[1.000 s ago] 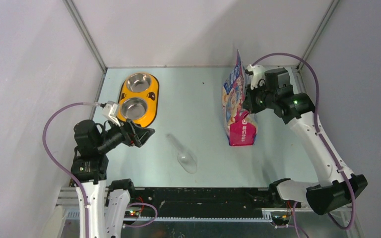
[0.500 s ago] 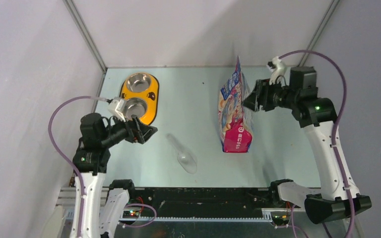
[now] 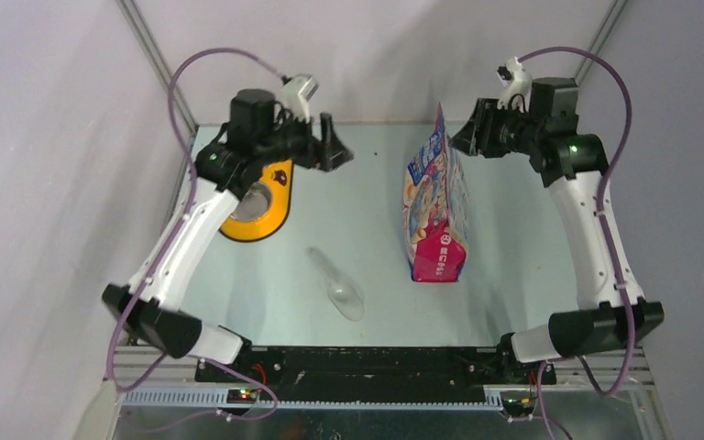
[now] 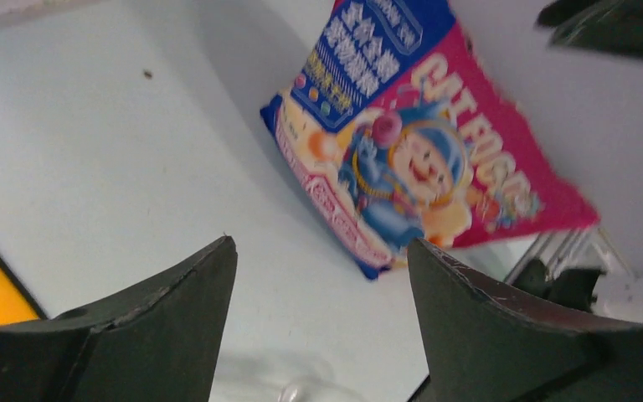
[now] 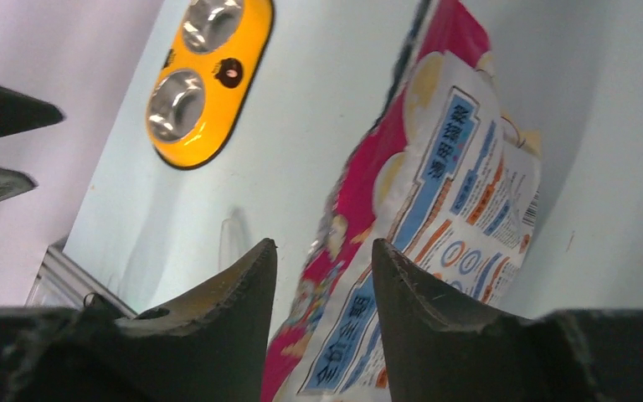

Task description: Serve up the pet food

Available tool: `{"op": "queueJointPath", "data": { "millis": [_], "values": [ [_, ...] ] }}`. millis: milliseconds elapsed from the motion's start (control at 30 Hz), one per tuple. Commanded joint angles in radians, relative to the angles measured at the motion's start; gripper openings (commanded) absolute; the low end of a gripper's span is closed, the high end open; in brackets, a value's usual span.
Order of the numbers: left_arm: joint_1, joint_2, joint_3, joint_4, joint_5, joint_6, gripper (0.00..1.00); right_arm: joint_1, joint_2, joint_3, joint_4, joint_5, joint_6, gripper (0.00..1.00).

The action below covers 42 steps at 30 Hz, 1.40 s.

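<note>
While your left gripper [image 3: 335, 147] and right gripper [image 3: 466, 137] hover spread and empty near the far edge, no pet food shows; presumably it's inside the bag [image 3: 435, 206]. Next, you need a grip on its top.

The scoop [image 3: 337, 286] lies between the feeder [image 3: 271, 220], left, and the bag [image 3: 435, 206], right.

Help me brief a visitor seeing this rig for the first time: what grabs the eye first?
The pink-and-blue cat food bag stands right of centre on the table, the loudest colour here. The orange two-bowl feeder sits far left, partly hidden under the left arm. Both arms arch high, left gripper and right gripper open and empty, flanking the bag.
</note>
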<state>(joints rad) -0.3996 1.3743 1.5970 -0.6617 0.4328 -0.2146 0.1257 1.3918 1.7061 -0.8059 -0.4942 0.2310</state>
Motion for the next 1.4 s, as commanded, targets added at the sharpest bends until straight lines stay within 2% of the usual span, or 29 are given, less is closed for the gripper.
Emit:
{"op": "queueJointPath", "data": {
  "millis": [0,67,167,267,467,567,667,700,767,833,967,1133,1367],
  "values": [
    [-0.084,0.114,0.182,0.114,-0.187,-0.130,0.81,0.019,0.072,0.062,0.032,0.082,0.010,0.46],
    [-0.121,0.185,0.275,0.149,-0.210,-0.173,0.79,0.020,0.094,0.070,0.033,0.079,0.007,0.43],
    [-0.181,0.276,0.402,0.164,-0.262,-0.178,0.83,0.014,0.105,0.065,0.032,0.081,0.013,0.41],
    [-0.226,0.336,0.425,0.240,-0.174,-0.199,0.98,0.006,0.108,0.049,0.050,0.067,0.014,0.41],
    [-0.246,0.429,0.416,0.307,-0.138,-0.313,1.00,0.001,0.143,0.043,0.074,0.006,0.040,0.40],
    [-0.259,0.446,0.413,0.352,-0.089,-0.322,1.00,0.004,0.155,0.043,0.073,-0.003,0.044,0.40],
    [-0.264,0.475,0.430,0.384,-0.070,-0.340,0.84,0.006,0.165,0.042,0.073,0.007,0.056,0.41],
    [-0.268,0.485,0.430,0.386,-0.070,-0.344,0.75,0.007,0.166,0.043,0.072,0.008,0.058,0.41],
    [-0.277,0.496,0.429,0.377,-0.076,-0.346,0.63,0.009,0.173,0.047,0.069,0.010,0.060,0.41],
    [-0.283,0.500,0.412,0.382,-0.075,-0.352,0.57,0.013,0.181,0.051,0.070,0.011,0.063,0.41],
    [-0.294,0.505,0.375,0.401,-0.056,-0.373,0.52,0.034,0.189,0.060,0.066,0.038,0.047,0.41],
    [-0.304,0.523,0.363,0.405,-0.064,-0.397,0.51,0.052,0.190,0.051,0.044,0.152,0.036,0.40],
    [-0.322,0.557,0.386,0.379,-0.128,-0.392,0.55,0.028,0.154,0.022,0.044,0.182,0.056,0.40]
  ]
}}
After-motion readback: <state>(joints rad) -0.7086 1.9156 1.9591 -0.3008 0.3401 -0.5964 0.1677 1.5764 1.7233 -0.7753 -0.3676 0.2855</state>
